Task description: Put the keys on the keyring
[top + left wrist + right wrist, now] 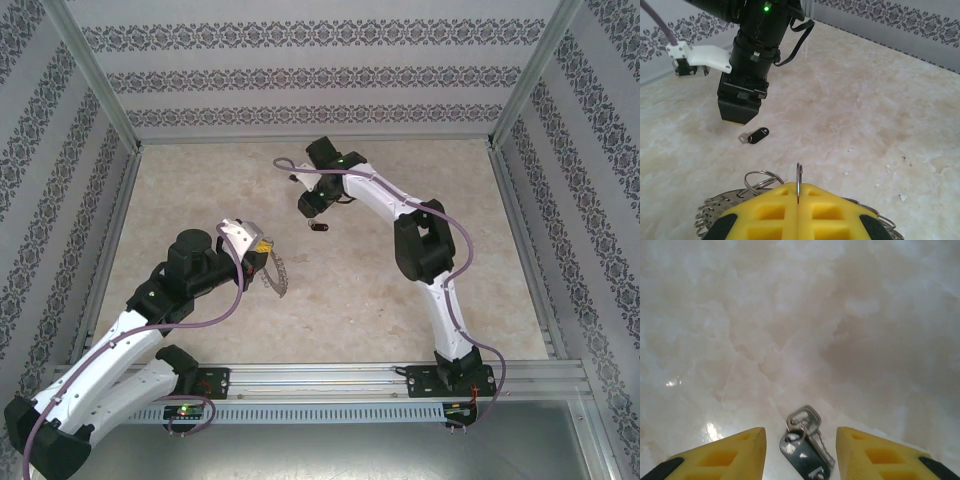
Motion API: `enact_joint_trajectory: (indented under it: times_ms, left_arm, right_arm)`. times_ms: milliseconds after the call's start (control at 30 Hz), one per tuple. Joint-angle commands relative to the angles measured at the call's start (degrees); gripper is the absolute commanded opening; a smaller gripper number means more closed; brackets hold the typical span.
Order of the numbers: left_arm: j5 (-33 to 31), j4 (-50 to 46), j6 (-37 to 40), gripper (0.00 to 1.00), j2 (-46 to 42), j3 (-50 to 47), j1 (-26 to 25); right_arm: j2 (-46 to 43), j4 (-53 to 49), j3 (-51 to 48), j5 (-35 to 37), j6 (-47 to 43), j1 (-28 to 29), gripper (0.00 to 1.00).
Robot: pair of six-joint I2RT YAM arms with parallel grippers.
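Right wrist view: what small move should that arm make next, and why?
Probably lower the right end effector slightly and close on the tagged key: it lies flat on the table between the open fingers, untouched, while the left end effector holds the keyring pinched upright.

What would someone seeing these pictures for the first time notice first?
Probably the left gripper, its yellow jaws shut on a thin keyring standing on edge, with a curved metal band edged with small wire rings beneath it, left of the table's centre. Next comes the right gripper, open and hanging over a lone key with a dark fob lying on the marbled table.
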Motion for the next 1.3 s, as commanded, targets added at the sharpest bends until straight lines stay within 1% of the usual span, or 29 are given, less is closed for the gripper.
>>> enact_joint_trajectory:
  times_ms: [0, 133, 233, 567, 667, 800, 933, 1100, 1167, 1267]
  left_arm:
    - [-2.3, 0.2, -0.9, 0.00, -1.0, 0.0, 0.8]
    - [-2.1, 0.9, -1.1, 0.00, -1.2, -0.5, 0.9]
    - [-1.9, 1.4, -0.9, 0.00, -1.2, -0.6, 0.9]
    - [-1.3, 2.6, -0.4, 0.00, -1.6, -0.5, 0.9]
    - [-1.0, 2.7, -0.2, 0.00, -1.5, -0.4, 0.9]
    - [-1.1, 2.7, -0.3, 0.00, -1.2, -0.6, 0.9]
    - [-0.9, 2.6, -0.3, 0.00, -0.9, -0.5, 0.8]
    - [-0.8, 2.7, -0.2, 0.00, -0.9, -0.4, 0.9]
    - [-0.8, 2.7, -0.2, 0.00, -0.9, -0.3, 0.9]
    - [-0.9, 2.5, -0.2, 0.00, -1.1, -0.2, 0.8]
  right_arm:
    - [3.8, -8.3, 5.2, 3.2, -0.1, 1.2, 0.41]
    - [7.1, -11.4, 8.7, 5.5, -0.4, 1.5, 0.39]
    - [8.0, -12.5, 9.5, 7.0, -0.5, 1.7, 0.38]
    - [10.3, -13.0, 10.0, 6.8, 0.1, 1.6, 0.34]
    - [10.9, -12.7, 10.4, 5.9, 0.3, 1.5, 0.30]
    - [10.9, -12.0, 10.0, 4.6, 0.6, 1.3, 0.21]
    - [11.0, -11.8, 10.0, 4.2, 0.8, 1.1, 0.15]
    - [9.4, -10.4, 7.8, 3.0, 1.3, 0.5, 0.03]
    - [8.0, -9.6, 6.2, 2.4, 1.3, 0.2, 0.00]
    - [4.8, -8.3, 3.0, 1.8, 0.9, 0.0, 0.00]
